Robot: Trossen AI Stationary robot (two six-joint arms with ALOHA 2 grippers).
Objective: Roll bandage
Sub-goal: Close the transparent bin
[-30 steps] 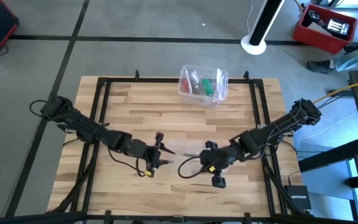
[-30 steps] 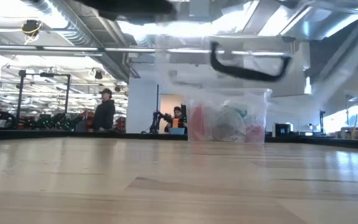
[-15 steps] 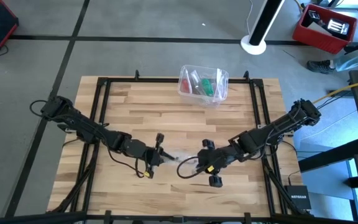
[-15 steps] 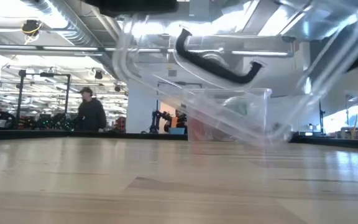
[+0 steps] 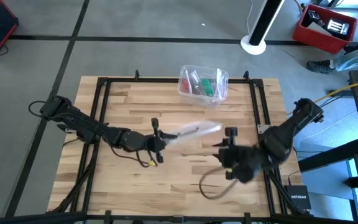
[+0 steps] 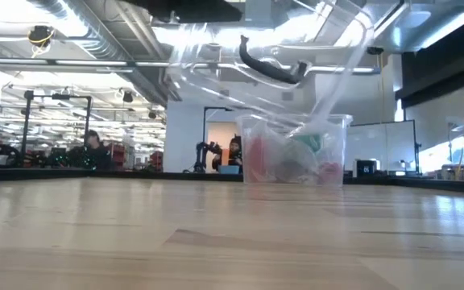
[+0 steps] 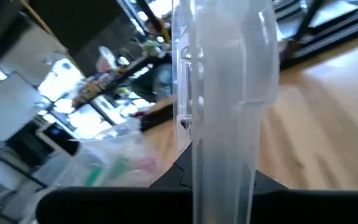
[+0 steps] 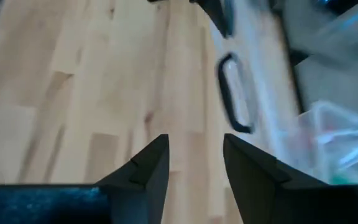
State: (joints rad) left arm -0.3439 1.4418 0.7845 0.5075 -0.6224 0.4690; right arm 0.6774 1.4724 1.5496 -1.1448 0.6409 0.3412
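Since the earlier frame, my right gripper (image 8: 194, 155) had let go of the clear plastic lid (image 5: 194, 130) and moved up, nearer the clear box (image 5: 183, 79). Its fingers stood parted with nothing between them, only bare table (image 5: 135, 106) showing through the gap. My left gripper (image 5: 157, 138) had clamped tight on one end of that lid and carried it alone. The lid stuck out from the fingers above the wood, on the side of the box nearest the arms. In the left wrist view it ran straight up between the fingers. A dark curved handle (image 8: 235, 102) showed on it. The bandage (image 5: 206, 88), as far as I could tell, was the green piece lying inside the clear box among pinkish things. The box sat at the table's far edge, well apart from both grippers.
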